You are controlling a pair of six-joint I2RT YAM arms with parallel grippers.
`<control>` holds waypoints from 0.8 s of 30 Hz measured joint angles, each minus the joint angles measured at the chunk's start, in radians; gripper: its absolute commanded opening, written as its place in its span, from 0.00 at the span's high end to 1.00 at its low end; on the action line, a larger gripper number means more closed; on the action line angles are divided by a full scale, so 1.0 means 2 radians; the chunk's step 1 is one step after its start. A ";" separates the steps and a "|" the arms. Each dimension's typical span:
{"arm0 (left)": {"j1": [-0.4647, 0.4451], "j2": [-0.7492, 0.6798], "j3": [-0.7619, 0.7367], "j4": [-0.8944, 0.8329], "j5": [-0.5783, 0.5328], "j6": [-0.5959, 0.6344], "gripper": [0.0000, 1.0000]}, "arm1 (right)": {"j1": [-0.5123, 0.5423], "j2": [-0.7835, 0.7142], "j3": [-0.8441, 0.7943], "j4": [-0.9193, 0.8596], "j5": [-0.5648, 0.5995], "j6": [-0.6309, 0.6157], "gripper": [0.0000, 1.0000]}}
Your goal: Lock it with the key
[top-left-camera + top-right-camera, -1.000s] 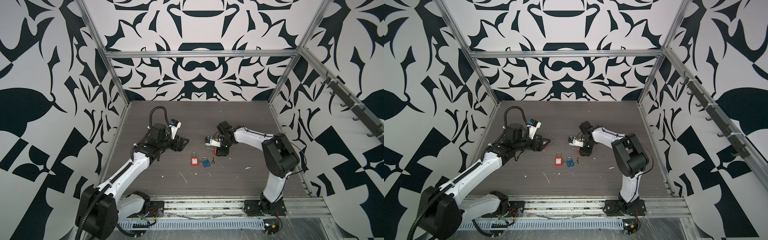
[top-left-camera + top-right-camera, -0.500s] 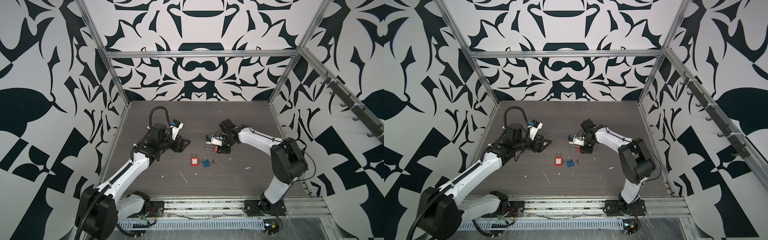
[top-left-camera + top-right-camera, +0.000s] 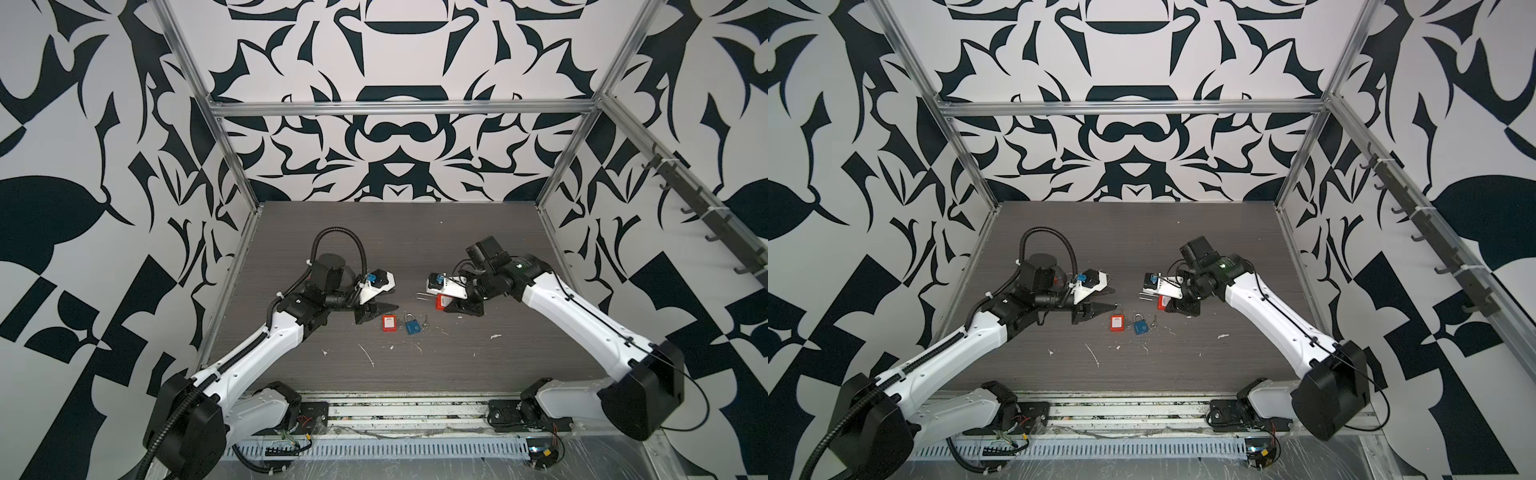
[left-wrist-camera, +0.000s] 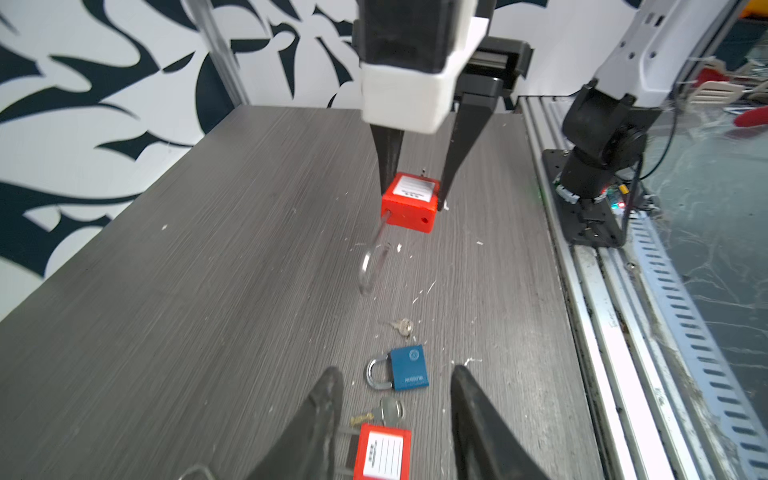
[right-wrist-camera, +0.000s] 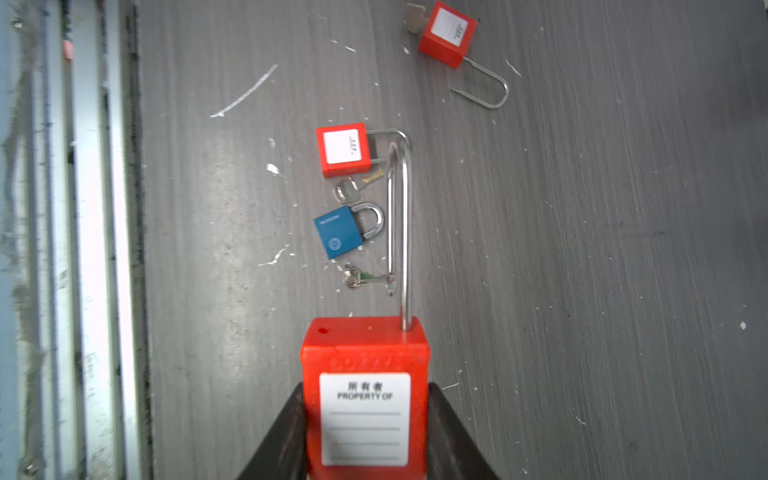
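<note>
Gripping the long-shackled red padlock [image 5: 365,353] — right gripper [image 5: 365,388], left gripper [image 4: 395,372] parted, holding nothing

The red padlock [image 5: 365,353] I hold has a smooth, faintly glossy plastic body, a white paper label [image 5: 365,419] and a polished, mirror-bright metal shackle [image 5: 405,232]. My right gripper [image 5: 365,388] looks like matt black plastic. Toward eight o'clock from it in a top view, the blue padlock [image 3: 412,328] has a satin painted body. The table [image 5: 602,249] is matt grey wood-grain, flecked with white scuffs.
</note>
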 measured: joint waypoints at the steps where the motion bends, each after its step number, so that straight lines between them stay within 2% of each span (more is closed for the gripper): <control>1: -0.007 0.007 0.005 0.000 0.003 0.010 0.57 | 0.005 -0.008 -0.003 -0.002 0.000 0.002 0.76; 8: -0.049 0.054 0.035 0.002 0.006 0.047 0.65 | 0.033 -0.035 -0.014 -0.006 0.001 0.019 0.78; 20: -0.065 0.085 0.043 0.003 -0.008 0.061 0.76 | 0.047 -0.041 -0.014 -0.005 0.001 0.032 0.82; 24: -0.067 0.087 0.043 0.003 -0.015 0.064 0.86 | 0.048 -0.041 -0.014 -0.003 0.001 0.033 0.82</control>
